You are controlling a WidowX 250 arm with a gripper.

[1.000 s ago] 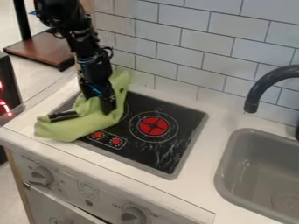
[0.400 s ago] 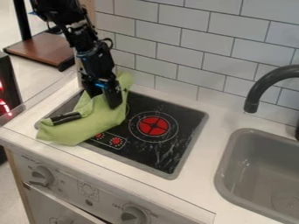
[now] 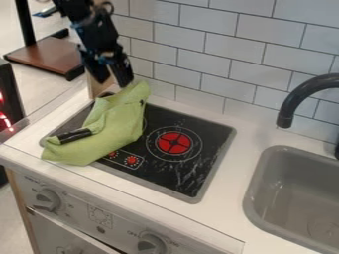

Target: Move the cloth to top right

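I am judging that my step is getting a sound grip on the green cloth (image 3: 109, 136), which is lying bunched over the left part of the black cooktop (image 3: 208, 144), its near end spilling onto the white worktop (image 3: 222, 218). For a good pinch I am wanting the raised fold at its back end, with one finger going down on each side of the ridge; closing on the very tip would risk the fabric slipping out. I am planning to go low enough to catch a thick gather without pressing on the glass, then to lift until the trailing end is clearing the surface before travelling rightward past the red burner (image 3: 174, 143) to the back right. The dark, narrow piece (image 3: 74, 135) lying on the cloth is likely to drag or slide off, so I am favouring a slow, level carry. As for my pose, my arm (image 3: 91, 22) is coming in from the upper left and slanting down, and my end effector (image 3: 114, 83) is hanging over the back end of the cloth, fingers spread and grasping nothing; whether a tip is brushing the fabric, I cannot tell.
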